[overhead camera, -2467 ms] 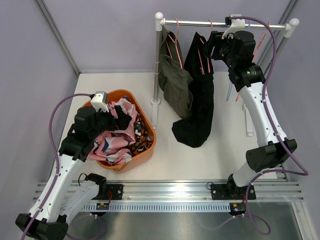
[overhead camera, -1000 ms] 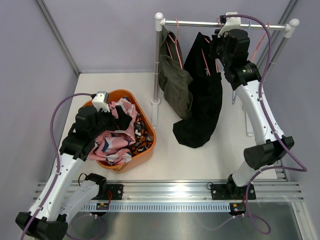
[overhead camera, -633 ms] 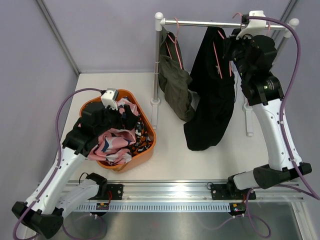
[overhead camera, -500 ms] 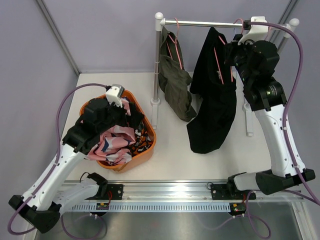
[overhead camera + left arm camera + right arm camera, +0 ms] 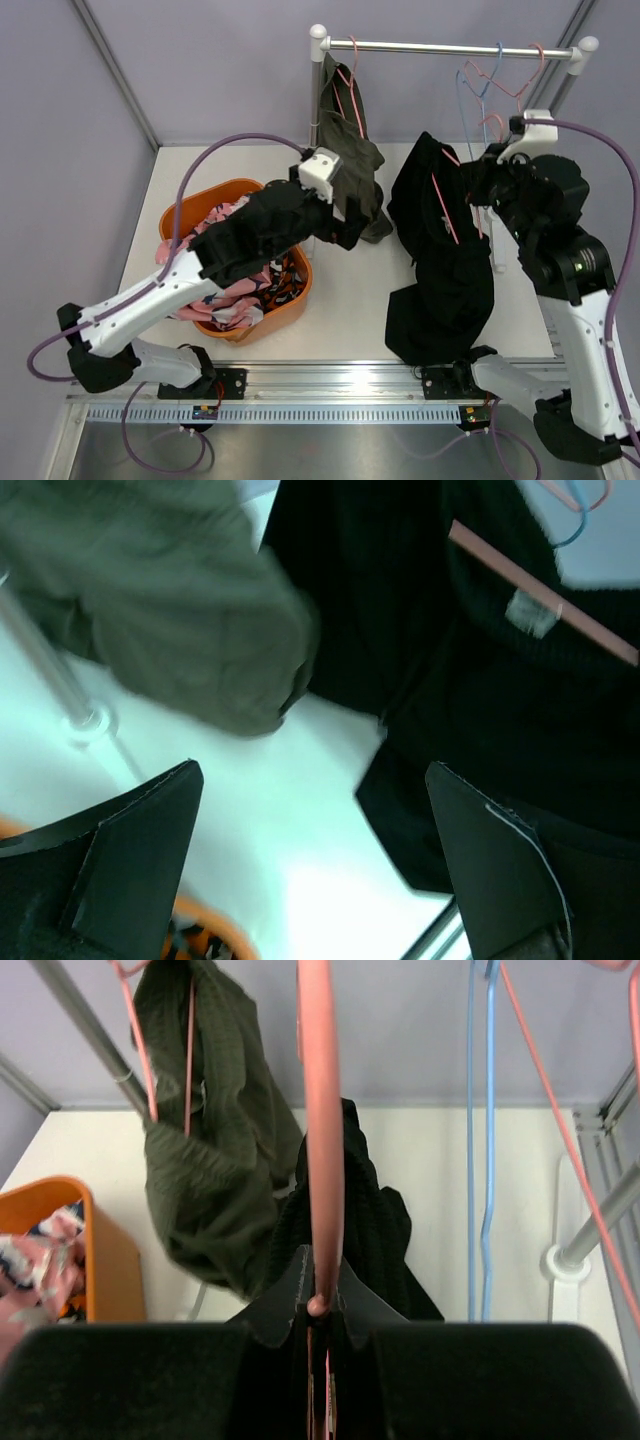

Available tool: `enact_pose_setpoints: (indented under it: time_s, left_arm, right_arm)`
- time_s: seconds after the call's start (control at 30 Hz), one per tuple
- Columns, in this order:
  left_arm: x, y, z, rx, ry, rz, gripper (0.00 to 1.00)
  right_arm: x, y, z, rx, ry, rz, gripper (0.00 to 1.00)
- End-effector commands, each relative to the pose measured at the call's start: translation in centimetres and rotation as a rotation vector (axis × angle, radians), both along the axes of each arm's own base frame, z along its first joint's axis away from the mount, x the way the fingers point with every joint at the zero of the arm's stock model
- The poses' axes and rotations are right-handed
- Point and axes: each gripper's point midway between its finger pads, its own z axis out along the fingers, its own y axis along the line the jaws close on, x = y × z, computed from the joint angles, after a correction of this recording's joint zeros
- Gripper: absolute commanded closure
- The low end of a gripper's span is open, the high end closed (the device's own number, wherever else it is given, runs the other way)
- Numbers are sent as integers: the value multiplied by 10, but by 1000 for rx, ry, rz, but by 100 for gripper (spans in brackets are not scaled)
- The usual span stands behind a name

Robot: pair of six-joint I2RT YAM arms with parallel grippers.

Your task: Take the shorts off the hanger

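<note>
Right gripper (image 5: 320,1310) clamps the pink hanger (image 5: 320,1160); left gripper (image 5: 315,865), jaws apart, should seize the black shorts (image 5: 440,270) low and pull clear.

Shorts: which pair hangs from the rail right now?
The olive green shorts, at the left end of the rail. The black shorts hang clear of it from a hanger in the right hand; the patterned pairs lie in the orange basket.
</note>
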Motion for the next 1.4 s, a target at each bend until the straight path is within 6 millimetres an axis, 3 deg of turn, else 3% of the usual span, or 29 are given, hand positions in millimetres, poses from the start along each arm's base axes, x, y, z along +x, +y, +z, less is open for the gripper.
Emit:
enact_pose_setpoints:
  time_s: [0.0,0.07,0.1,0.2,0.23,0.3,0.33,0.4,0.57,0.7,0.97,1.17,1.33,1.37]
  left_arm:
    - [19,-40,45,-86,-139,60,1]
    - [22,-60,55,-102,-162,51,1]
    - [28,-76,45,-83,-160,44,1]
    - [28,-100,53,-132,-175,7,1]
    - [29,-113,44,-126,-163,-15,1]
    - [28,-127,49,-156,-163,-37,1]
    - [29,-140,38,-141,-152,-59,1]
    - [26,-154,44,-160,-166,-79,1]
    - [24,-182,33,-154,-164,-118,1]
    - [24,-189,30,-144,-157,-132,1]
    - [21,-179,27,-111,-169,-128,1]
    - [32,-186,-1,-35,-149,-89,2]
    - [36,-188,-15,-8,-135,-70,18]
    - [37,-188,-16,-6,-135,-66,26]
  right_arm:
    - [-34,4,-2,76,2,48,100]
    - [-43,2,-15,66,39,51,100]
    - [-51,-3,-15,67,34,37,100]
    - [-70,-1,-18,91,37,78,100]
    - [-74,-1,-19,95,39,83,100]
    - [-84,-8,-22,96,43,62,100]
    - [-86,-9,-22,98,45,61,100]
    - [-90,-10,-26,98,59,60,100]
    - [-90,-10,-35,92,78,59,100]
    - [-90,-10,-34,94,69,58,100]
    - [-80,-6,-35,97,72,62,100]
    - [-83,-5,-26,108,53,71,100]
    - [-85,-7,-20,103,41,69,100]
    - [-85,-6,-20,104,40,73,100]
